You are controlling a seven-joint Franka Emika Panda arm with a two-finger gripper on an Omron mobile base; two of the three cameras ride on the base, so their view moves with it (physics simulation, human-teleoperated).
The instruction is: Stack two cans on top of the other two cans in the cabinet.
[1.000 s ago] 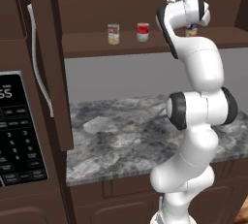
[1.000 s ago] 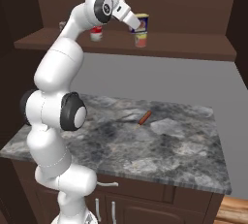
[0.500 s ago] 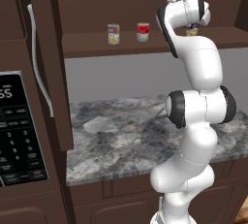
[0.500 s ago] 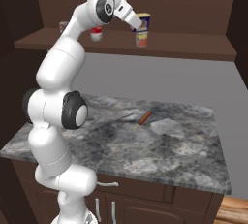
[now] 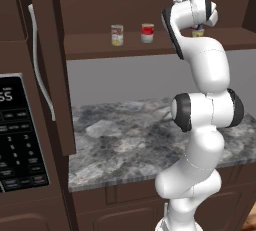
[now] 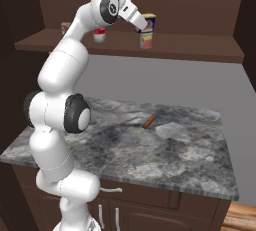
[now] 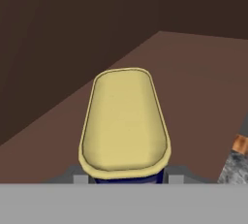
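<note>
The blue tin [image 6: 148, 23] is clenched by the gripper [image 6: 144, 25] over the pale-yellow can [image 6: 145, 40]; it should be squared before release.

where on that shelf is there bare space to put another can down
Shelf: bare from the stacked blue tin, held by the gripper, rightward to the end. Also bare left of the cream can. Tight between it and the red-and-white can.
</note>
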